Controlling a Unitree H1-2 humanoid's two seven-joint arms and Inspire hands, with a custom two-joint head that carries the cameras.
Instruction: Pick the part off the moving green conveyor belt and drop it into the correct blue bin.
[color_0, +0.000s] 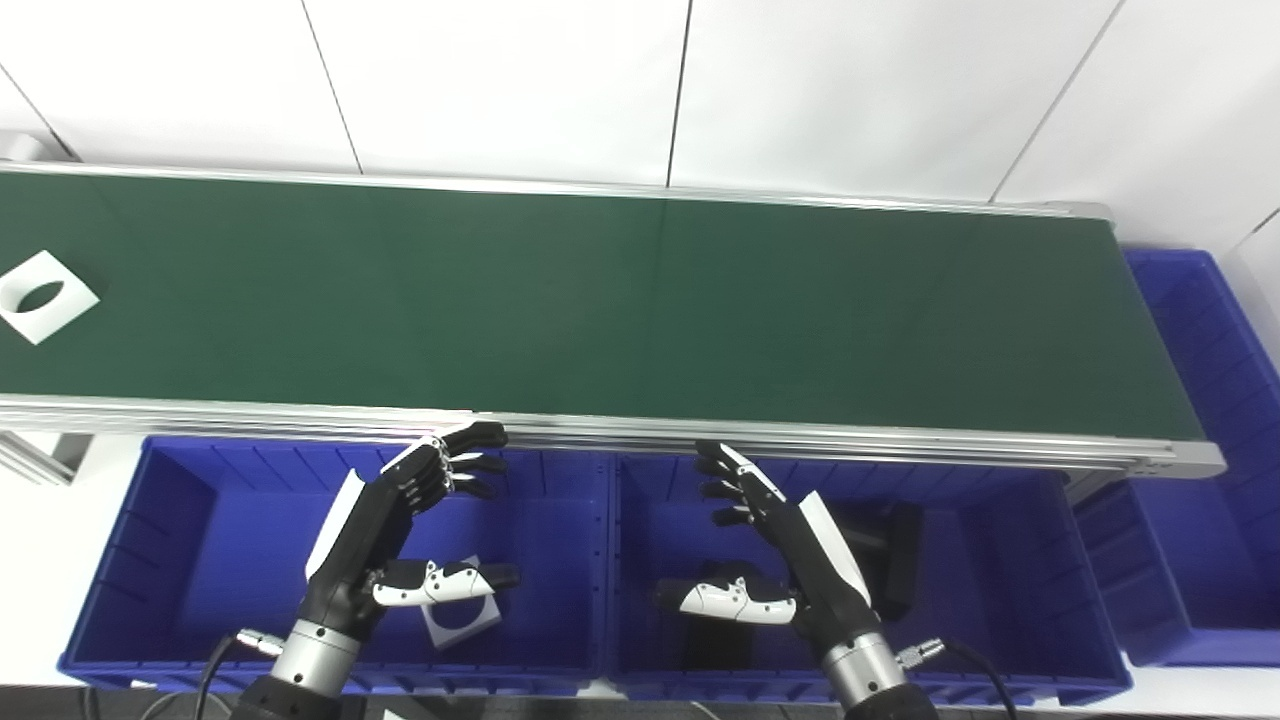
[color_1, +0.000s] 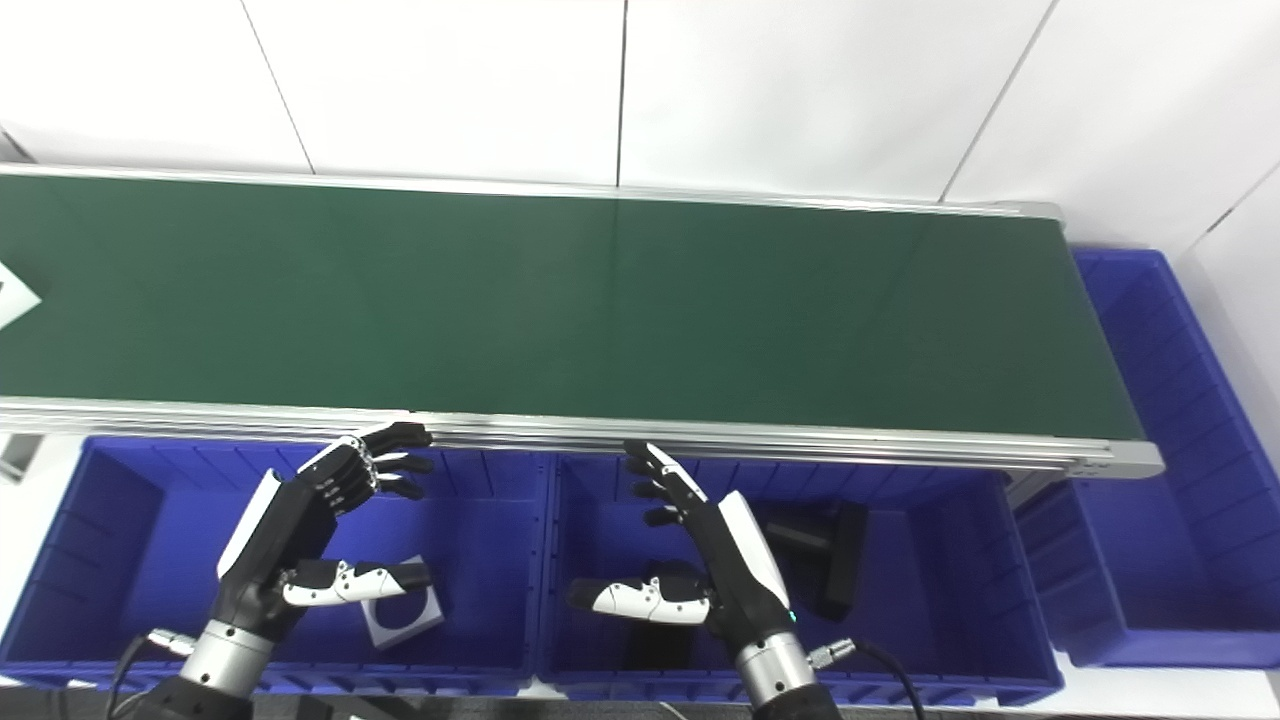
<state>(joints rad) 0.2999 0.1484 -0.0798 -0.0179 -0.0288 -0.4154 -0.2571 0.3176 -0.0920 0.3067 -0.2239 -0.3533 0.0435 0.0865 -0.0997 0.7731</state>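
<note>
A white square part with a round hole (color_0: 43, 296) lies on the green conveyor belt (color_0: 600, 300) at its far left; only its corner (color_1: 12, 295) shows in the right eye view. My left hand (color_0: 400, 530) is open and empty over the left blue bin (color_0: 170, 520). My right hand (color_0: 770, 545) is open and empty over the middle blue bin (color_0: 1000, 560). Both hands hover just in front of the belt's near rail, far from the part.
A white part with a hole (color_0: 462, 616) lies in the left bin. Black parts (color_0: 890, 550) lie in the middle bin. A third blue bin (color_0: 1210, 400) stands at the belt's right end. White wall panels are behind the belt.
</note>
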